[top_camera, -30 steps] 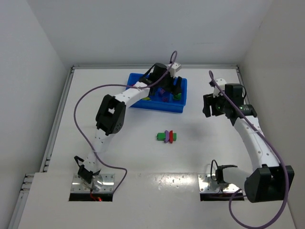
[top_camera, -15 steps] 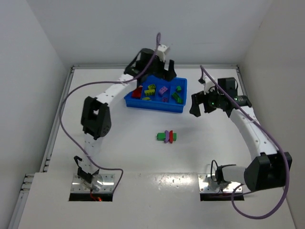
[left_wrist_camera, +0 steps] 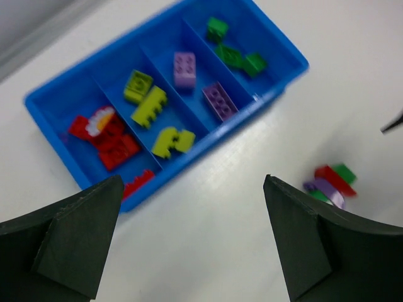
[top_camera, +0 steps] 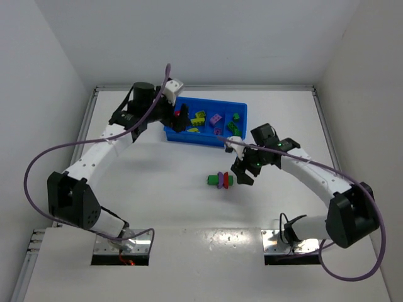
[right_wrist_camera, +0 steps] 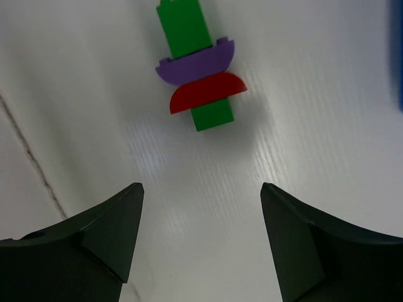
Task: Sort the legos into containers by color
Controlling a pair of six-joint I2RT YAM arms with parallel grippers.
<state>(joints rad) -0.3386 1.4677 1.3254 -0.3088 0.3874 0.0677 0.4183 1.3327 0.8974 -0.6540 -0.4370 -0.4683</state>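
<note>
A blue tray (top_camera: 238, 142) with four compartments stands at the back of the table; it also shows in the left wrist view (left_wrist_camera: 277, 85). It holds red bricks (left_wrist_camera: 111, 143), yellow bricks (left_wrist_camera: 149, 106), purple bricks (left_wrist_camera: 184, 67) and green bricks (left_wrist_camera: 238, 56), each colour in its own compartment. A joined strip of green, purple and red bricks (top_camera: 220, 180) lies on the table in front of the tray; it shows in the right wrist view (right_wrist_camera: 196, 70) and the left wrist view (left_wrist_camera: 330, 184). My left gripper (top_camera: 179, 121) is open and empty at the tray's left end. My right gripper (top_camera: 238, 172) is open and empty just right of the strip.
White walls close the table at the back and both sides. A metal rail (top_camera: 79, 146) runs along the left edge. Purple cables (top_camera: 66, 148) loop from both arms above the table.
My left gripper has swung away from above the tray to its left end. My right gripper has come down and left from the far right to beside the strip.
</note>
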